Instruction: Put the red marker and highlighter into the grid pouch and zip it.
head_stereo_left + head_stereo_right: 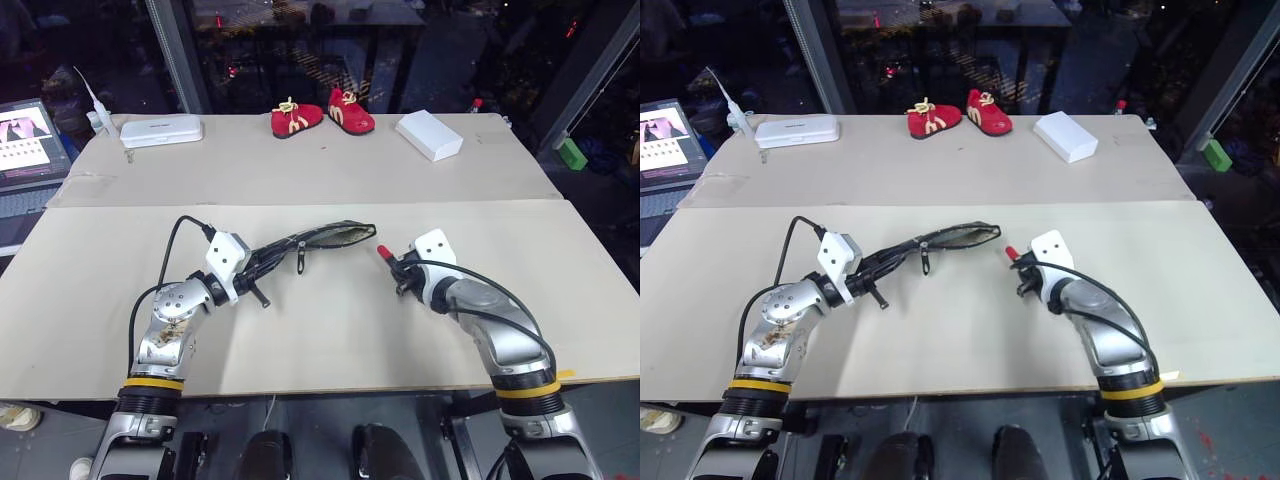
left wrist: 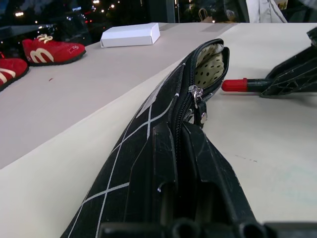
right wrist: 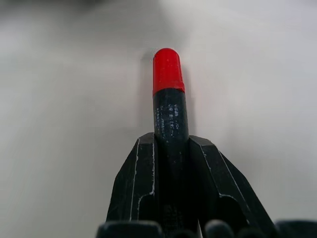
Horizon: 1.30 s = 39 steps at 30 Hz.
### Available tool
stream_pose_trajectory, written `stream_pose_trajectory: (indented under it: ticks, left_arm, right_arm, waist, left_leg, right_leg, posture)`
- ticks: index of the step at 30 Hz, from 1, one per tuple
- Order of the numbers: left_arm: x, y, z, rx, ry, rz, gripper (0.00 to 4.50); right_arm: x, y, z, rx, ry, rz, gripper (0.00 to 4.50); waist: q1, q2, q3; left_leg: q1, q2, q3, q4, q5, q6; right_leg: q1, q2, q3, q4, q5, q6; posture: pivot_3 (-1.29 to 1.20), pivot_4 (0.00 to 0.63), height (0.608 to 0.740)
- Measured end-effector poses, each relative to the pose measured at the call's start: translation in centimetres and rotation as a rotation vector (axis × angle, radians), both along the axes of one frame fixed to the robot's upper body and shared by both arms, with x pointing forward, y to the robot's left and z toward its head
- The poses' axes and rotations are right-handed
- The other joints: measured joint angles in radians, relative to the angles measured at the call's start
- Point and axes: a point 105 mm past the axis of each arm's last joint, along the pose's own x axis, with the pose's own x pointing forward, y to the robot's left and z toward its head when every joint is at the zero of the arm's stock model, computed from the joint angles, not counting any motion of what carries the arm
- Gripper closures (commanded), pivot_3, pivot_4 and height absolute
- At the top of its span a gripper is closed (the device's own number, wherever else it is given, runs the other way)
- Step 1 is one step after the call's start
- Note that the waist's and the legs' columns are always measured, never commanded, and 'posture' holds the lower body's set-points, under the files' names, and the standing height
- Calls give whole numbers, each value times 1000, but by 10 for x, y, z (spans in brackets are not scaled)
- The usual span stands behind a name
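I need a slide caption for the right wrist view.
Right gripper shut on the red marker, red cap pointing away.

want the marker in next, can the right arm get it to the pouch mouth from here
Probably yes. The right gripper is shut on the marker, red tip aimed at the pouch. The left gripper holds the pouch up with its mouth gaping toward the tip, and only bare table lies between.

The rear of the red marker [image 3: 169,106] is hidden between the right gripper's [image 3: 169,144] fingers. At the left edge, a laptop [image 1: 25,150] is cut off.
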Motion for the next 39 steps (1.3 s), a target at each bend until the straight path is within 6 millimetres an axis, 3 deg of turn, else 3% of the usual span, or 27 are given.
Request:
stream_pose_trajectory:
  ticks: [5,8,13,18,29,39]
  left_arm:
    - [1,2,-3,1,7,2,4500]
    - [1,3,-6,2,19,4,4500]
    - [3,3,-4,1,13,3,4500]
    - [3,3,-4,1,12,4,4500]
    - [4,-1,-1,-2,-6,-7,4500]
    - [0,-10,5,10,-7,-42,4500]
  right_arm:
    - [-2,11,63,-190,-334,228,3985]
    - [-13,23,79,-293,-448,380,3985]
    - [-22,34,68,-438,-495,529,3985]
    - [-13,28,59,-520,-503,526,3985]
    - [3,44,46,-625,-525,584,3985]
    - [14,83,45,-721,-609,737,3985]
  waist:
    - [1,0,0]
    - [1,0,0]
    - [2,-1,0]
    - [1,-1,0]
    - [2,0,0]
    - [-2,0,0]
  left_leg:
    - [0,0,0,0,0,0]
    - [0,0,0,0,0,0]
    - [0,0,1,0,0,0]
    - [0,0,1,0,0,0]
    - [0,0,2,0,0,0]
    - [1,1,3,0,0,0]
  right_leg:
    - [1,0,-1,-1,0,0]
    - [1,1,-1,-1,0,0]
    - [1,0,-1,-1,0,0]
    - [1,0,-1,-1,0,0]
    - [1,0,-1,0,0,0]
    - [1,1,-1,0,0,0]
  posture:
    - [0,150,740]
    - [0,150,740]
    - [0,150,740]
    - [0,150,740]
    - [0,150,740]
    - [0,150,740]
